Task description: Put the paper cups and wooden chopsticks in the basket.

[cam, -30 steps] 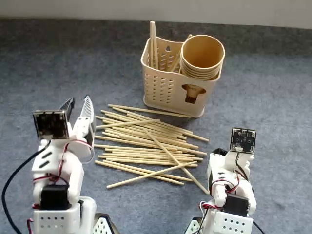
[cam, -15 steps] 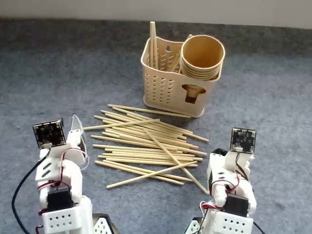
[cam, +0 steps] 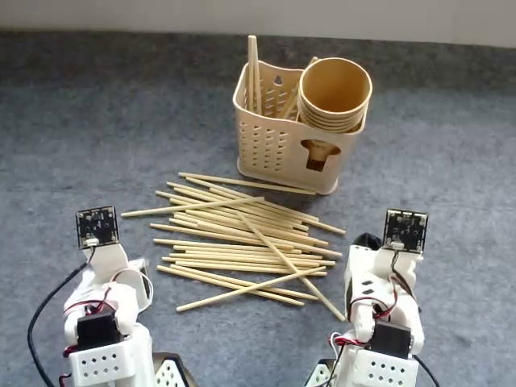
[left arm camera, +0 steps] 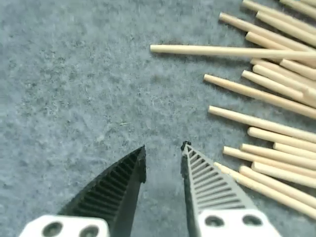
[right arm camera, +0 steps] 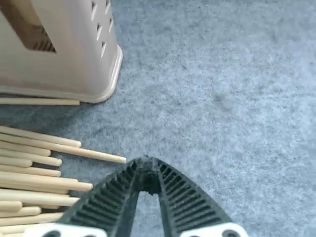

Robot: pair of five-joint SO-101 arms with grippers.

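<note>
A beige slotted basket (cam: 278, 133) stands at the back of the grey carpet. It holds a stack of paper cups (cam: 334, 93) and a few upright chopsticks (cam: 253, 68). A pile of wooden chopsticks (cam: 242, 242) lies in front of it. My left gripper (left arm camera: 163, 149) is open and empty, low over bare carpet beside the pile's ends (left arm camera: 266, 94). My right gripper (right arm camera: 145, 162) is shut on nothing, off the other side of the pile (right arm camera: 34, 168), near the basket's corner (right arm camera: 64, 54).
One chopstick (cam: 165, 208) sticks out of the pile toward the left arm (cam: 101, 278). The right arm (cam: 383, 278) stands at the front right. Open carpet lies on both sides of the basket and behind it.
The left arm has drawn back toward its base and folded down, its open gripper leaving the pile's left end. One chopstick's left end, hidden by the arm before, now shows. The right arm barely shifted.
</note>
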